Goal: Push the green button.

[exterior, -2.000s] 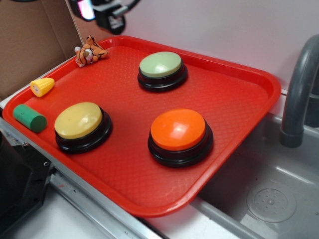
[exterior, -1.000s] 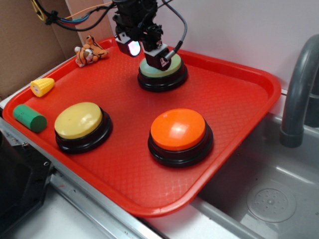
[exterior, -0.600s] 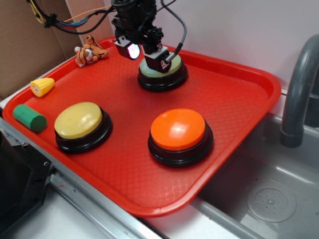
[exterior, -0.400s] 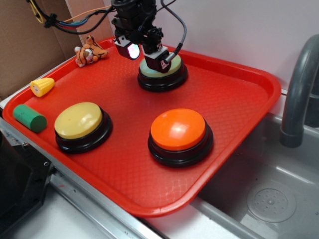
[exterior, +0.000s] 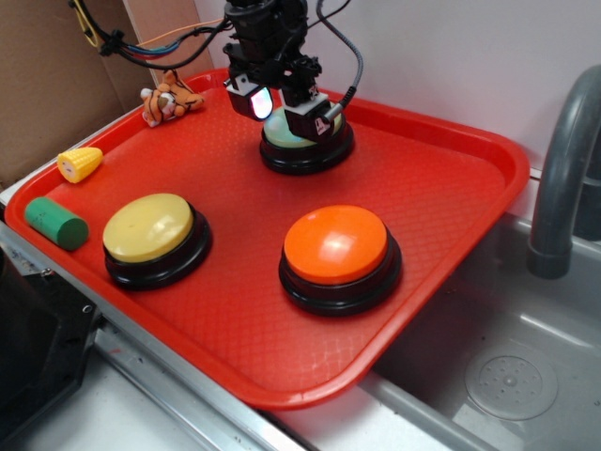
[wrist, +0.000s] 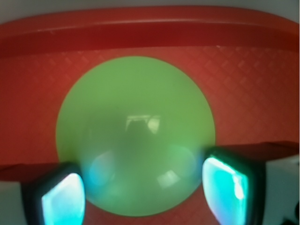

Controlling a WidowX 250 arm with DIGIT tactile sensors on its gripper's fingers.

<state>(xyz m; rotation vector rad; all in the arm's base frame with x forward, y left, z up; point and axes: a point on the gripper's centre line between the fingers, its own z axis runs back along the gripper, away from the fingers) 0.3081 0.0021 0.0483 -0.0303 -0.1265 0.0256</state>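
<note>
hand [exterior: 285, 111] over green button [wrist: 135, 133], tray [exterior: 451, 188]

A bright red tray [exterior: 441, 188] with a fine diamond-textured pattern is being shown. A pale sage-green button [wrist: 136, 136] on a glossy black base is being seen beside a yellow button [exterior: 147, 226] and an orange button [exterior: 336, 244], each on black. A dark green cylinder [exterior: 54, 223], a yellow corn toy [exterior: 80, 163] and an orange-and-black striped tiger toy [exterior: 169, 96] are being displayed. The black gripper [exterior: 285, 111] is being lit cyan at its fingertips [wrist: 63, 200].
</note>
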